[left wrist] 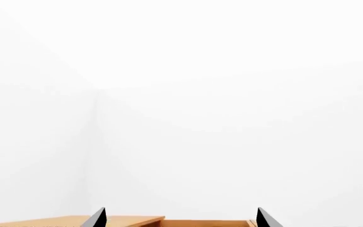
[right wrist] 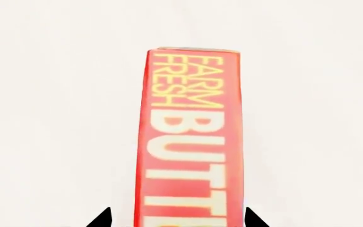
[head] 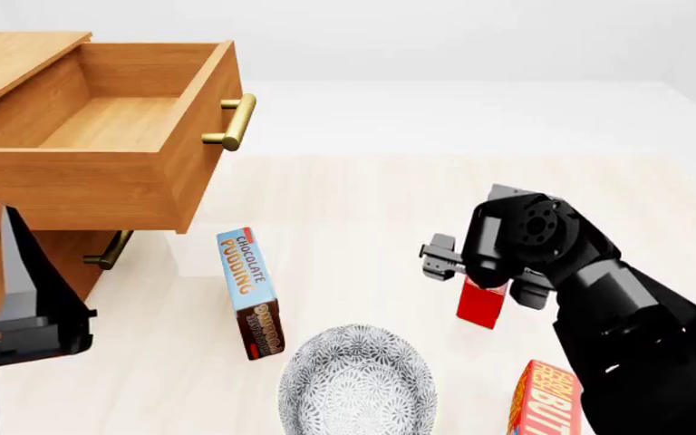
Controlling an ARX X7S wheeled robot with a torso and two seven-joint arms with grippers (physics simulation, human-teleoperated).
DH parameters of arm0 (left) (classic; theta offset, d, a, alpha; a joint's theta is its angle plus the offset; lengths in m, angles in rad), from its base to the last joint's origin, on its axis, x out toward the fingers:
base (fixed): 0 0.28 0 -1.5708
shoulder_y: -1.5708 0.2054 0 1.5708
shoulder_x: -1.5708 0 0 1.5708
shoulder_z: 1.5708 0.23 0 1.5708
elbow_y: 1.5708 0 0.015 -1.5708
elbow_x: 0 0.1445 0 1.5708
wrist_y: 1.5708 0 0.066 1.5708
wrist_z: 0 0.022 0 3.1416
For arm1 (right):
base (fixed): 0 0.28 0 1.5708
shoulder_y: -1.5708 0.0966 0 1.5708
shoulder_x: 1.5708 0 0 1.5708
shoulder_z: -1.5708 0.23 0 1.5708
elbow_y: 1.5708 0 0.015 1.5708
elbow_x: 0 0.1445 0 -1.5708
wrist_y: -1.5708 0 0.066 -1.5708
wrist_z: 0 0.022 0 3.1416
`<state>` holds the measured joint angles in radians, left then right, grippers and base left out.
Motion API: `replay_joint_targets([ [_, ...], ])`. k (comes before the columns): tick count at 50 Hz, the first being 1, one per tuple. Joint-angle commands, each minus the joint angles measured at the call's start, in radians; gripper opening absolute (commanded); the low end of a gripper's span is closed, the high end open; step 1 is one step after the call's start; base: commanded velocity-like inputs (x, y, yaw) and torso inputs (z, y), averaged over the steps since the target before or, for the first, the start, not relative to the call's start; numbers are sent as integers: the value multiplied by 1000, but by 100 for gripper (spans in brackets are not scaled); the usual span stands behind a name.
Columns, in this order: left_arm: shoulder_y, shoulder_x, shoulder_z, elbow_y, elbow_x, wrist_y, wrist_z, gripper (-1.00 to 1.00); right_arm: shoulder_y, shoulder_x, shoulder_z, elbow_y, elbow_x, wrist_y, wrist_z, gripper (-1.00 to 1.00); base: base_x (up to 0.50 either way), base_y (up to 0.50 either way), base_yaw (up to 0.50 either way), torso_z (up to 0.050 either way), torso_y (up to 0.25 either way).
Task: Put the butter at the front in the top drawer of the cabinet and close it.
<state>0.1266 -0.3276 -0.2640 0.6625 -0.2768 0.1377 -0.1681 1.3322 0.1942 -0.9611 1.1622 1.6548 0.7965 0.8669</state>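
At centre right of the head view the right gripper [head: 484, 270] sits low over the butter [head: 482, 304], fingers straddling the flat-lying carton. In the wrist view the tips flank it with gaps, so it looks not yet clamped, though contact is hard to judge. The top drawer [head: 191, 154] of the cabinet [head: 10, 54] stands open at upper left to receive it. The left gripper [head: 22, 299] waits open at lower left. Between lie the pudding box [head: 249, 292] and a bowl [head: 354, 381]; the second butter carton [head: 546, 399] is at lower right.

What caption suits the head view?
Right tool over a butter carton; top drawer stands open.
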Motion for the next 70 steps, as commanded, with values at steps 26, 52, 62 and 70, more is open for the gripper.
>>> replay_joint_targets([
  [26, -25, -16, 23, -18, 4, -18, -11, 100, -35, 22, 10, -42, -5, -48, 8, -100, 0, 0, 0, 0, 0],
  [52, -2, -26, 12, 7, -8, -15, -20, 100, 132, 278, -44, -760, -161, -52, 125, -100, 0, 0, 0, 0, 1],
  [62, 26, -24, 24, 16, 7, 3, -12, 100, 192, 397, -85, -1067, -298, -69, 69, -100, 0, 0, 0, 0, 1],
  [70, 51, -18, 69, -1, 53, 7, 1, 100, 242, 501, -142, -1294, -389, -31, -13, -100, 0, 0, 0, 0, 1],
])
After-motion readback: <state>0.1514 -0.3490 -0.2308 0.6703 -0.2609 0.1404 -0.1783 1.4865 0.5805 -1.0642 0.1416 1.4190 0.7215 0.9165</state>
